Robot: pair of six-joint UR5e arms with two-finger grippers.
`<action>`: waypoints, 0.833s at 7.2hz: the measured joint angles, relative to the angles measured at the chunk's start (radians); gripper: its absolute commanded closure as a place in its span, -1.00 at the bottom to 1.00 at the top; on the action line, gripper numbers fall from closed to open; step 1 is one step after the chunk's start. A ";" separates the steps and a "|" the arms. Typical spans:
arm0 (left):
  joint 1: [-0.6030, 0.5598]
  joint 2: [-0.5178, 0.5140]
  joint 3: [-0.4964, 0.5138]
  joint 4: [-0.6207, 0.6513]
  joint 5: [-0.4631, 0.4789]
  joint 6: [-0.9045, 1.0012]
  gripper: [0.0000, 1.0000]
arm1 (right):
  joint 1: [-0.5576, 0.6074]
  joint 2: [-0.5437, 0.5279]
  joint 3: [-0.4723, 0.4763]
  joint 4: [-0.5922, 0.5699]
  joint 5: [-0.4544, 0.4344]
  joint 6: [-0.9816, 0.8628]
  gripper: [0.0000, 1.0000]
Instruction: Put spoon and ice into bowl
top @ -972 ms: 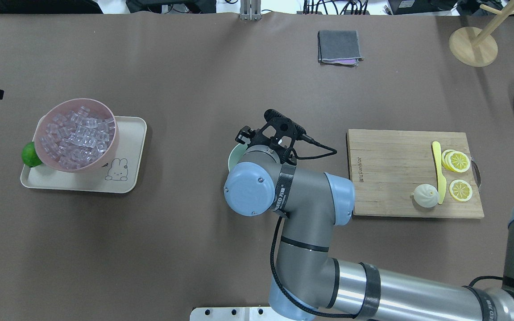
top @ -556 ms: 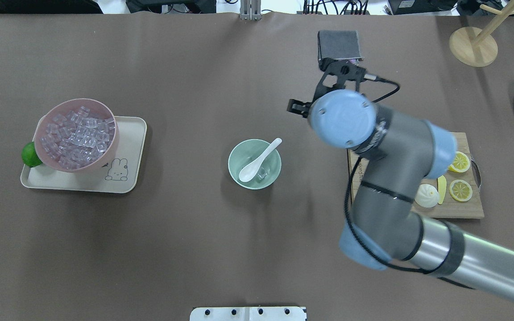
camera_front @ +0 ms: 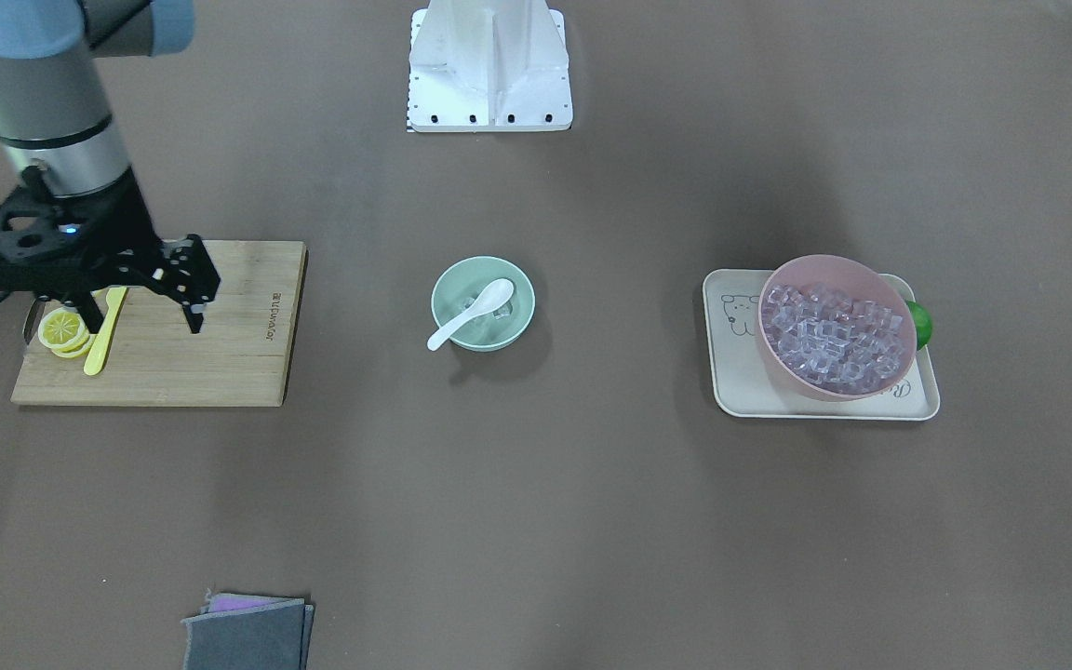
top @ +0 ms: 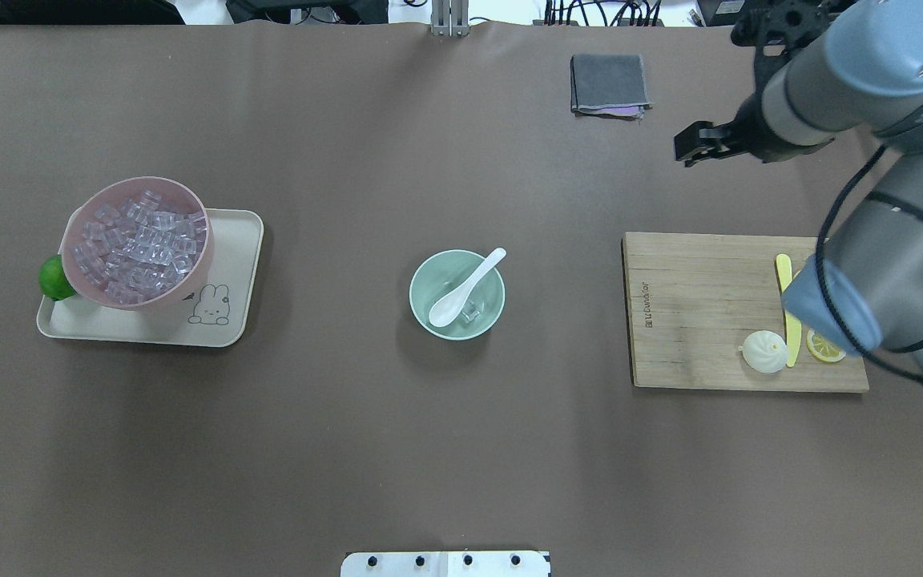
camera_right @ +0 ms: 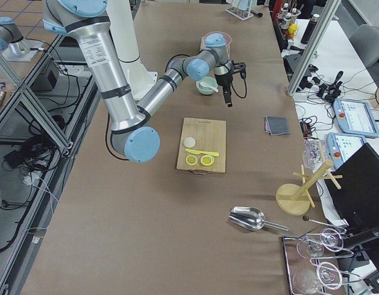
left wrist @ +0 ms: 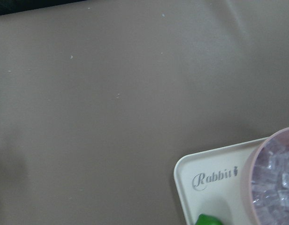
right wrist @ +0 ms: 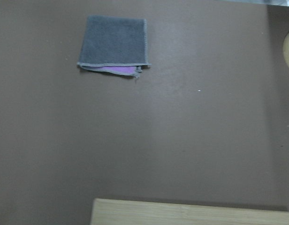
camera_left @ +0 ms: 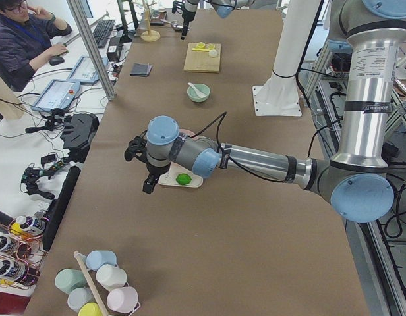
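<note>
The white spoon [top: 465, 287] lies in the mint-green bowl [top: 426, 282] at the table's middle, scoop down inside and handle over the far right rim. A clear ice cube [top: 472, 312] sits in the bowl beside the scoop. Spoon [camera_front: 471, 315] and bowl [camera_front: 513, 328] also show in the front view. My right gripper [top: 687, 150] is empty and open, raised high to the bowl's right, beyond the cutting board's far edge. My left gripper [camera_left: 148, 185] hangs beside the tray; I cannot tell whether it is open or shut.
A pink bowl [top: 73, 232] full of ice cubes stands on a cream tray [top: 229, 320] at the left, with a lime [top: 53, 277] beside it. A cutting board [top: 694, 320] holds a yellow knife [top: 784, 276], lemon slices and a bun [top: 764, 351]. A grey cloth [top: 608, 82] lies at the far side.
My right gripper has let go of the spoon in the bowl, lifted and swung far to the right. The left gripper has slid out of the overhead view's left edge.
</note>
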 measured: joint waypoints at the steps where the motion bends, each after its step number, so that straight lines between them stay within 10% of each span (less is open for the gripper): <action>1: -0.042 0.023 -0.002 0.079 0.029 0.125 -0.98 | 0.111 -0.064 -0.001 -0.004 0.118 -0.194 -1.00; 6: -0.091 0.130 0.015 0.121 0.081 0.195 -0.98 | 0.518 -0.436 -0.070 0.002 0.350 -0.829 -1.00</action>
